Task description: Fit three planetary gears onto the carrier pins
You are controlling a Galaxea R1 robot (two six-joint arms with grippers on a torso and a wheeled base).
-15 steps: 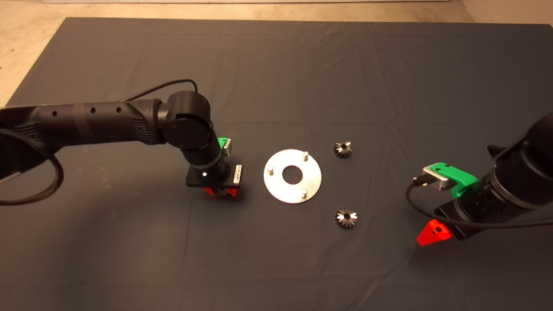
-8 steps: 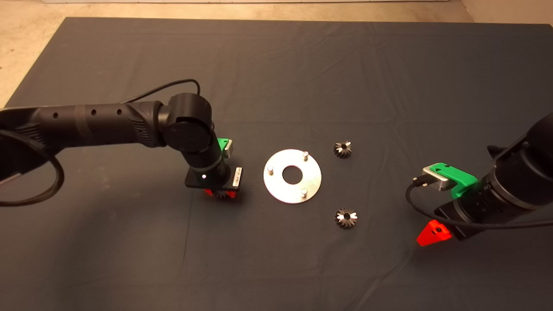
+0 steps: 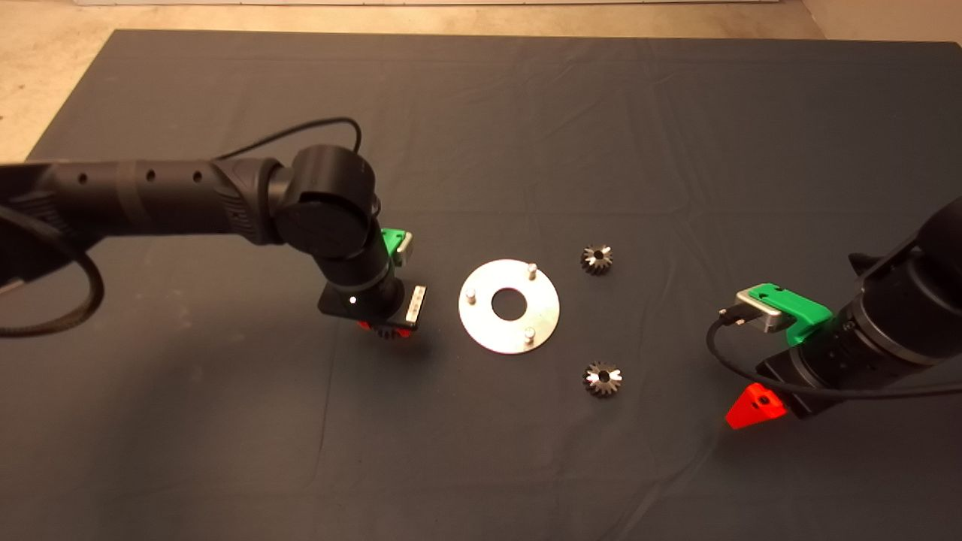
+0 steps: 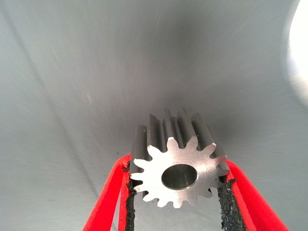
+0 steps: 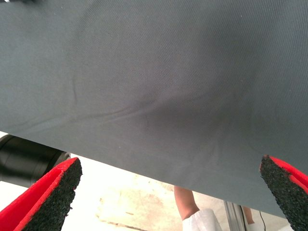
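Note:
My left gripper [image 3: 387,329] is shut on a small silver toothed gear [image 4: 175,161] and holds it just above the mat, left of the round plate [image 3: 481,324]. In the left wrist view the gear sits between the two black pads [image 4: 224,207], centre hole showing. The shiny plate has a large centre hole and three bare upright pins [image 3: 531,268], [image 3: 470,296], [image 3: 529,333]. Two more gears lie on the mat: one [image 3: 596,259] beyond the plate's right side, one [image 3: 602,378] nearer, at its lower right. My right gripper [image 5: 168,192] is open and empty, parked at the right.
The dark mat [image 3: 481,150] covers the table, with wrinkles across it. Beige floor [image 3: 45,68] shows past its far and left edges. A person's leg and shoe [image 5: 195,216] show past the mat's edge in the right wrist view.
My left gripper has lifted slightly with the gear and the arm has shifted a little upward in the head view. The right arm has not moved.

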